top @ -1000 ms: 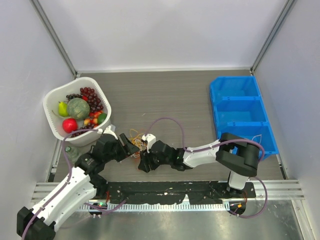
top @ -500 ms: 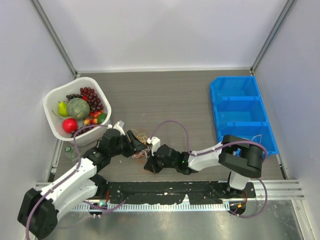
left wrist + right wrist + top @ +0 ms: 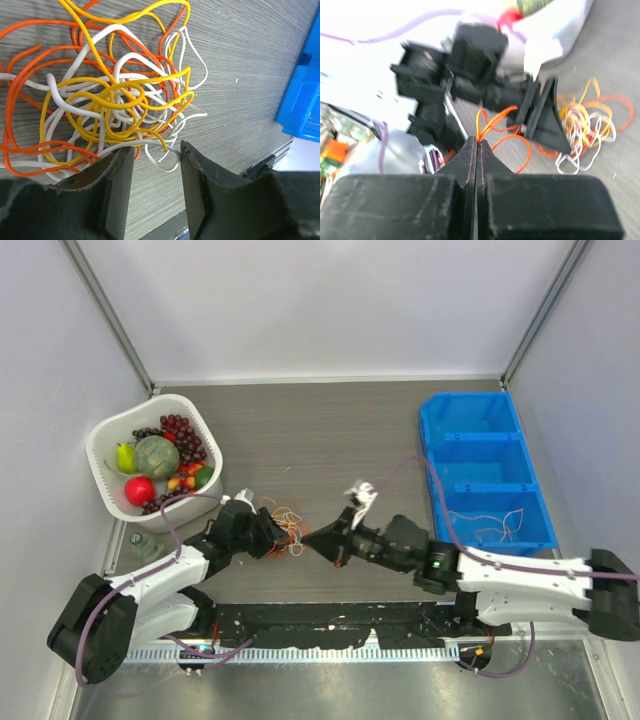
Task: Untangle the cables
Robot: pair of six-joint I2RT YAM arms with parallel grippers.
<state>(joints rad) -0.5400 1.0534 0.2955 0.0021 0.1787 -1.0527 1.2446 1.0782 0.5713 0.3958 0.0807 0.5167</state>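
White basket (image 3: pixel 100 440) of fruit far left, not involved. Left gripper (image 3: pixel 156 152) sits low at the near edge of the cables (image 3: pixel 115 95), fingers apart, a white loop between them, nothing clamped. Cables: 1 knotted pile of orange, yellow and white on the table (image 3: pixel 330 430), centre-left. Right gripper (image 3: pixel 477 144) just right of the pile, fingers pressed together on an orange cable (image 3: pixel 495 119) running back into it. Blue bin (image 3: pixel 530 455) at right holds a few white strands (image 3: pixel 485 527) in its nearest compartment. Judgement: most of the knot is left.
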